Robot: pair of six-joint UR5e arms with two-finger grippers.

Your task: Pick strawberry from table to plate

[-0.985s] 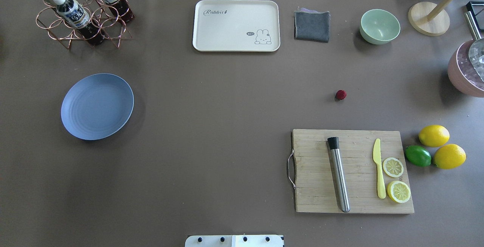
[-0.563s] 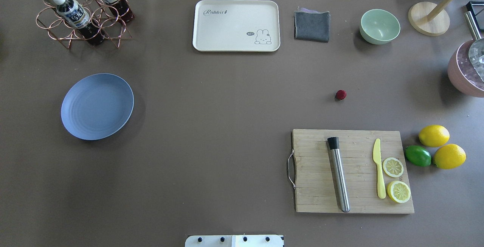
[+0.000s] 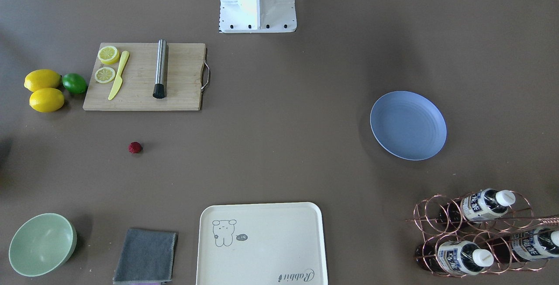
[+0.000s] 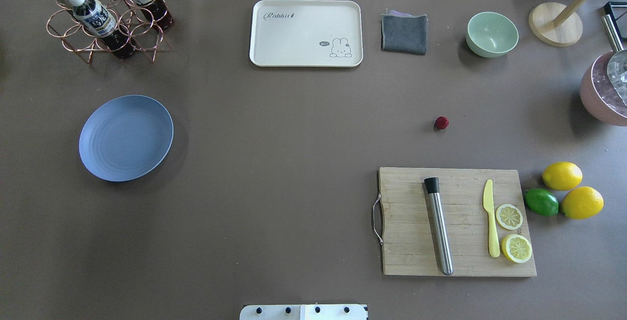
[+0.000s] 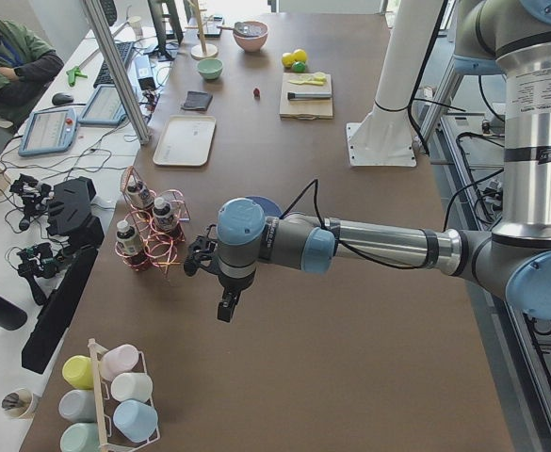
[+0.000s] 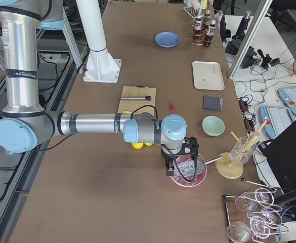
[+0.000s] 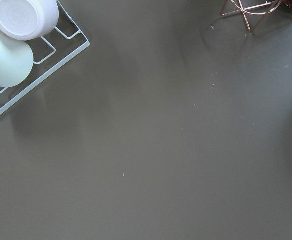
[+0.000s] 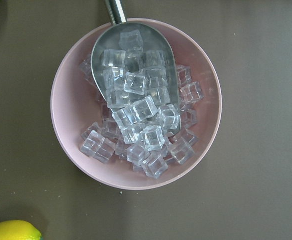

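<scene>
The strawberry [image 4: 441,123] [image 3: 135,147], small and dark red, lies alone on the brown table [image 4: 294,138], just beyond the cutting board. The light-blue plate [image 4: 126,137] [image 3: 408,125] sits empty far over on the robot's left. Neither gripper shows in the overhead or front views. In the exterior left view my left gripper [image 5: 226,306] hangs over bare table past the bottle rack; I cannot tell if it is open or shut. In the exterior right view my right gripper [image 6: 170,169] hovers above a pink bowl of ice; its state is also unclear.
A wooden cutting board [image 4: 455,222] holds a metal muddler, a yellow knife and lemon slices; two lemons and a lime [image 4: 541,202] lie beside it. A cream tray [image 4: 306,33], grey cloth, green bowl [image 4: 492,34], bottle rack [image 4: 105,13] and the pink ice bowl [image 8: 136,102] line the edges.
</scene>
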